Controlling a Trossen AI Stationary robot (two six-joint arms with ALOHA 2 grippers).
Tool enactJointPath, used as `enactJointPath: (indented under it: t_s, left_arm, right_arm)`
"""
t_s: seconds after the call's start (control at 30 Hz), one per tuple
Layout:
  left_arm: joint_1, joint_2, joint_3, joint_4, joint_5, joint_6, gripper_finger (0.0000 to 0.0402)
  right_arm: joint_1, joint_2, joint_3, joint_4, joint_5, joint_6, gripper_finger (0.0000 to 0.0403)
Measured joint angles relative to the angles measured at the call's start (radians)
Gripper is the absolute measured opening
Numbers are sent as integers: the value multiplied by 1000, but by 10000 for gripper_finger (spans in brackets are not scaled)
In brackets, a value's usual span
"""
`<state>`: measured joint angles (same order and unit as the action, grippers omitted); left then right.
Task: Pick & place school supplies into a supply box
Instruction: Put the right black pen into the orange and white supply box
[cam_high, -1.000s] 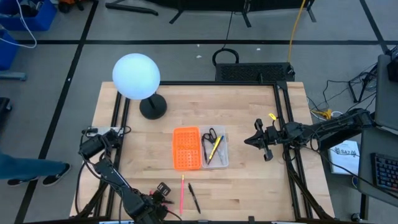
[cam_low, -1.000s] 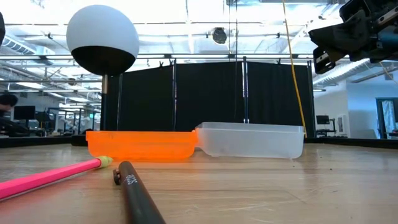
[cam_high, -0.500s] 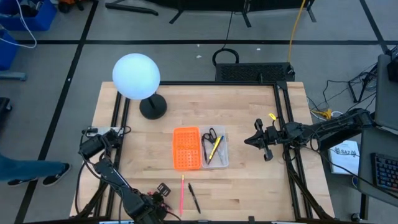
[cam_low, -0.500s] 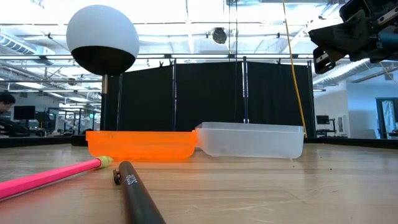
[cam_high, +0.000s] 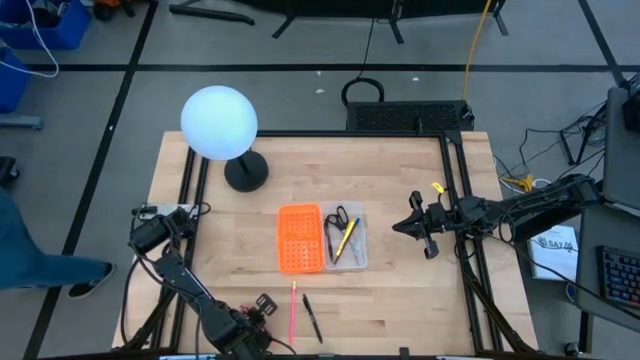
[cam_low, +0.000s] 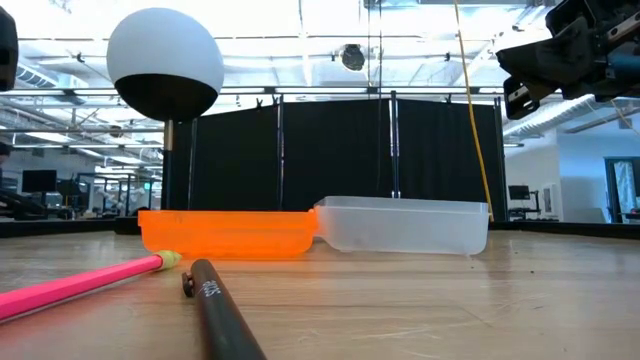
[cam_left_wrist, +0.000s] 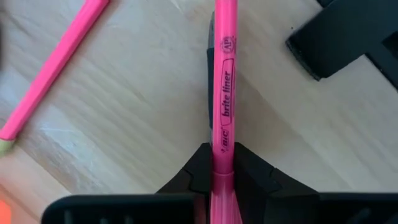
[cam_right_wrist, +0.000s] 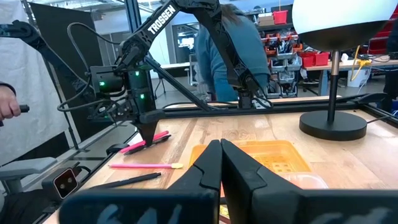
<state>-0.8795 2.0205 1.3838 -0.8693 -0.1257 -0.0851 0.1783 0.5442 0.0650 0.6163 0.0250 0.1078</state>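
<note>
Behind the left claw (cam_left_wrist: 222, 180), the pink highlighter (cam_left_wrist: 224, 87) is cut off. It is pinched between closed fingers. The right claw (cam_right_wrist: 221, 165) is closed, empty.

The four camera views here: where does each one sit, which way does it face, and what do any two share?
High view: overhead, straight down on the table; both arms show.
Low view: tabletop level, across the supply box; right gripper hangs above.
Left wrist view: looks down at the wood; left gripper clamps a pink highlighter.
Right wrist view: faces across the table; right gripper's shut fingers show, left arm beyond.
Shared: the pink pencil and black pen also appear from overhead.
</note>
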Motion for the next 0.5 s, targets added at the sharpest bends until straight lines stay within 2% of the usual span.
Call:
enactJointPath:
  t_s: [0.5]
  left_arm:
    - [15, -6, 0, -35, -25, 26, 45]
  right_arm:
    - [0, 0, 0, -1, 0, 0, 0]
